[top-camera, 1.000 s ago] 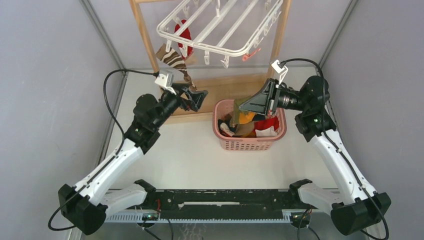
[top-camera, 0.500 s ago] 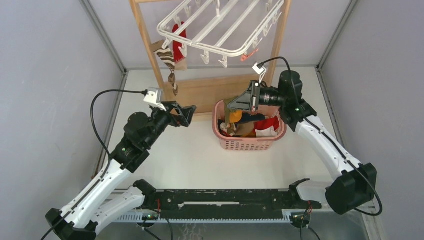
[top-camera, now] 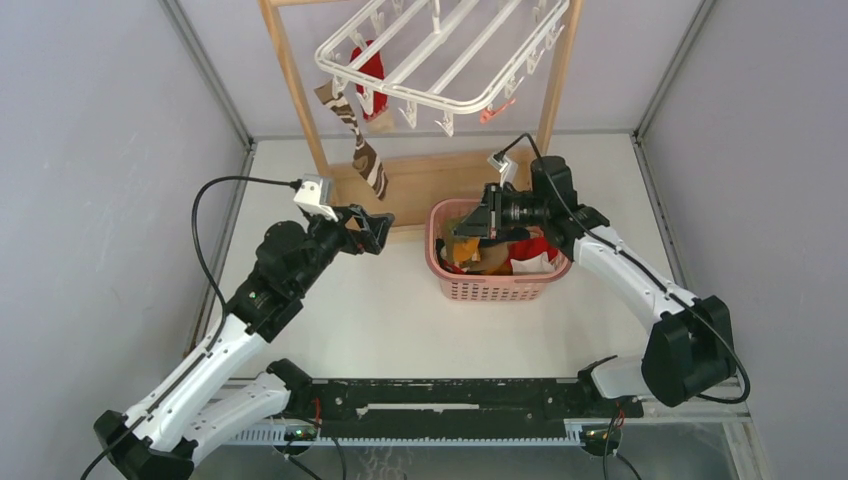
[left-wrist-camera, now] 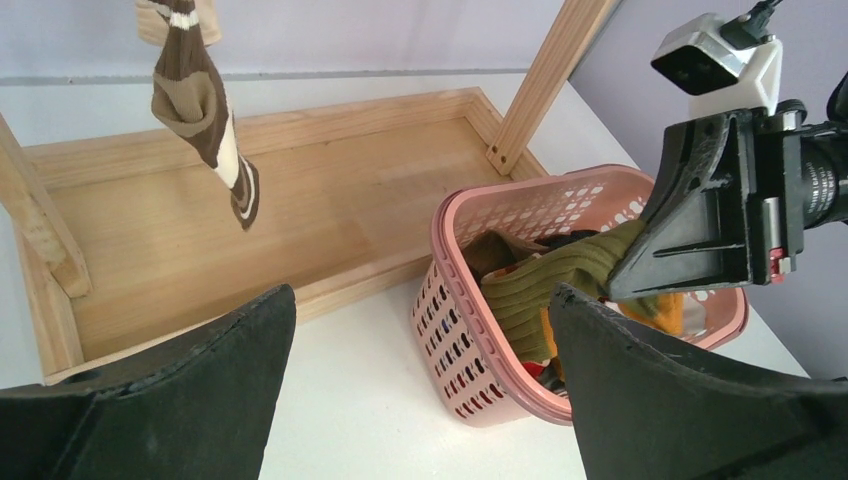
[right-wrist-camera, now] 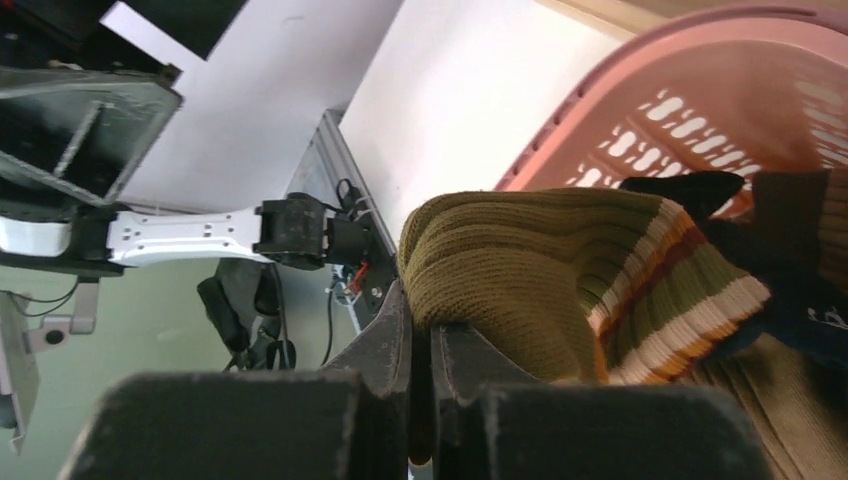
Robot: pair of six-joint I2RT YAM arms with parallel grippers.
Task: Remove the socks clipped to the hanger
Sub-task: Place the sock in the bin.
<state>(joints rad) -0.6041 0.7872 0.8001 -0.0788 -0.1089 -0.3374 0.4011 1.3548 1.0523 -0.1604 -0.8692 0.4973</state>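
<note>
Soft, light and limp, an olive sock [right-wrist-camera: 520, 270] droops over the pink basket [top-camera: 497, 287], pinched at its fold by the right pincer [right-wrist-camera: 420, 335], clamped tight. The basket holds a heap of mixed socks. Above and behind the basket, 2 more, a brown striped sock [left-wrist-camera: 205, 120] and a red sock [top-camera: 372, 75], hang clipped to the white hanger [top-camera: 400, 84], likely best gripped just below the clip. Left of the basket, the left pincer [top-camera: 372, 228] gapes wide, holding nothing.
</note>
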